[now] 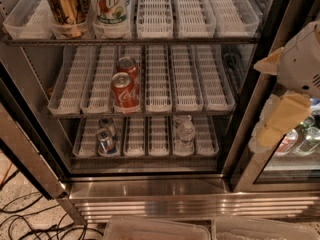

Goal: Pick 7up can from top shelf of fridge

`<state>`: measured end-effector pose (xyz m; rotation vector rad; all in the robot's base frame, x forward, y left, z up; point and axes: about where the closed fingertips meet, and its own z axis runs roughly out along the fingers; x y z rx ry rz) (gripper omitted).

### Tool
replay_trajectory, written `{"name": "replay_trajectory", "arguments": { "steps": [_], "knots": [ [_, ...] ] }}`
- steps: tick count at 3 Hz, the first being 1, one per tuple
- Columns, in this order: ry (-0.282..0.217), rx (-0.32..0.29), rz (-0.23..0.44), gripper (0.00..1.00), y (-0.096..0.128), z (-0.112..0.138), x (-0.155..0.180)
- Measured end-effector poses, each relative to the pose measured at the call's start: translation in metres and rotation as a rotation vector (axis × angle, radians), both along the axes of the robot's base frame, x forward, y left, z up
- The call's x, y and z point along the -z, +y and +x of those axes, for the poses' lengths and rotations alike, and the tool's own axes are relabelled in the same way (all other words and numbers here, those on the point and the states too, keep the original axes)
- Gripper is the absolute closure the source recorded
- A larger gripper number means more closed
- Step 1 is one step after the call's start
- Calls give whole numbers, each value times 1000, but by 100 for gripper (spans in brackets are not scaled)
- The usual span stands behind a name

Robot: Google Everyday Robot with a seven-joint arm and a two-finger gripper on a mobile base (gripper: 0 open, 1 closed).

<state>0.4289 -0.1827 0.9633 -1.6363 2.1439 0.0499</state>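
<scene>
The 7up can (pixel 111 5), white and pale green with green lettering, stands upright at the front of a lane on the top shelf (pixel 150 41), just right of a gold-brown can (pixel 65 5). The fridge (pixel 150 196) stands open, with a dark interior and three racks of white trays. My gripper (pixel 280 121), white with cream-yellow parts, hangs at the right edge in front of the right-hand glass door. It is well to the right of the 7up can and lower, outside the open compartment.
Two red cola cans (pixel 125 90) stand in one lane of the middle rack. The bottom rack holds small cans (pixel 106 134) and a clear bottle (pixel 185 132). Bottles (pixel 300 140) sit behind the right glass door. Cables (pixel 22 214) lie on the floor at left. Plastic bins (pixel 160 229) are at the bottom edge.
</scene>
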Motion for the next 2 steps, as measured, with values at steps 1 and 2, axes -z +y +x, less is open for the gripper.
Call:
{"name": "replay_trajectory", "arguments": {
  "steps": [1,2],
  "knots": [
    [-20,-31,110,0,27,-10,7],
    [-62,-79,241,0,58,-15,15]
  ]
}}
